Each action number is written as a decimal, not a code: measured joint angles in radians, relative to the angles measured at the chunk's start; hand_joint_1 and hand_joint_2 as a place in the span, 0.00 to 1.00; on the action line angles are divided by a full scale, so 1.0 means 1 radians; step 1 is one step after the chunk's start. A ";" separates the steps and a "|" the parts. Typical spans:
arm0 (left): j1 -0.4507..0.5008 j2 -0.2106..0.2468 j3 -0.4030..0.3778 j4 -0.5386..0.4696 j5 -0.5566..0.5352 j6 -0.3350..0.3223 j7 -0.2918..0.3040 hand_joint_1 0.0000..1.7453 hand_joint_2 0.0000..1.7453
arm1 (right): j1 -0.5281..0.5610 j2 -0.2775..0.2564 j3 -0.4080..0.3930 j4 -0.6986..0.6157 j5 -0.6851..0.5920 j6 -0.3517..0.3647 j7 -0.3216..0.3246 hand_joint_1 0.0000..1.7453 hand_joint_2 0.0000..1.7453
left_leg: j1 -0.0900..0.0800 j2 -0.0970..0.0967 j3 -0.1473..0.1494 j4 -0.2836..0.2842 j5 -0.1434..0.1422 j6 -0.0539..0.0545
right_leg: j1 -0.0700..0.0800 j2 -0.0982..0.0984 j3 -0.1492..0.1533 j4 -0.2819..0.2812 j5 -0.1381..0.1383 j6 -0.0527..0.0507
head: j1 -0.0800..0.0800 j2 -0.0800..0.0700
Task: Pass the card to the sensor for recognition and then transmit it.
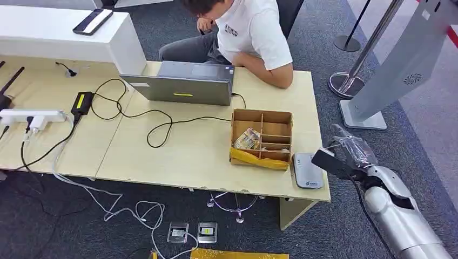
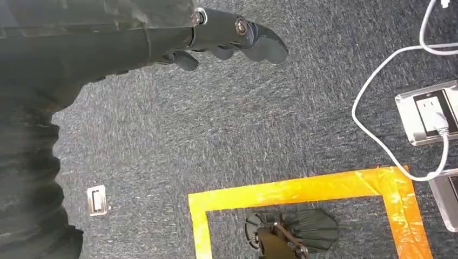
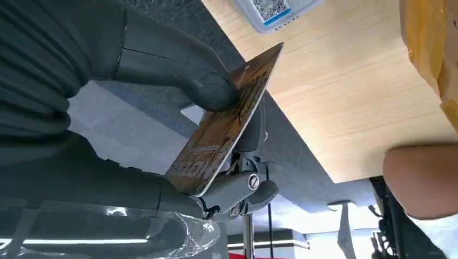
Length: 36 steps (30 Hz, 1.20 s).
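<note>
From the head view, a pale wooden table (image 1: 178,156) on dark grey carpet carries a laptop (image 1: 183,83), a cardboard box (image 1: 262,139) and the grey sensor (image 1: 307,171) at its right end, where the right hand (image 1: 345,156) hangs just off the edge. The left wrist view shows the left hand (image 2: 227,35) over carpet marked with orange tape (image 2: 302,189), fingers wide open and holding nothing. In the right wrist view, thumb and fingers pinch the brown card (image 3: 227,121) beside the table's edge, near the sensor (image 3: 273,12).
</note>
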 joint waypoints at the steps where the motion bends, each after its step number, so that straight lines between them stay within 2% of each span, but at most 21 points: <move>1: 0.000 0.000 0.000 0.000 0.000 0.000 0.000 0.00 1.00 | 0.009 0.000 -0.008 -0.002 0.002 0.000 0.000 1.00 1.00 | 0.000 0.000 0.000 0.000 0.000 0.000 | 0.000 0.000 0.000 0.000 0.000 0.000 | 0.000 0.000; 15: -0.009 0.000 0.000 0.000 -0.016 -0.010 0.010 0.00 1.00 | 0.079 0.001 -0.050 -0.002 0.019 -0.009 -0.008 1.00 1.00 | 0.000 0.000 0.000 0.000 0.000 0.000 | 0.000 0.000 0.000 0.000 0.000 0.000 | 0.000 0.000; 36: -0.021 -0.002 0.000 0.000 -0.024 -0.011 0.013 0.00 1.00 | 0.120 0.035 -0.050 -0.035 0.040 0.000 -0.005 1.00 1.00 | 0.000 0.000 0.000 0.000 0.000 0.000 | 0.000 0.000 0.000 0.000 0.000 0.000 | 0.000 0.000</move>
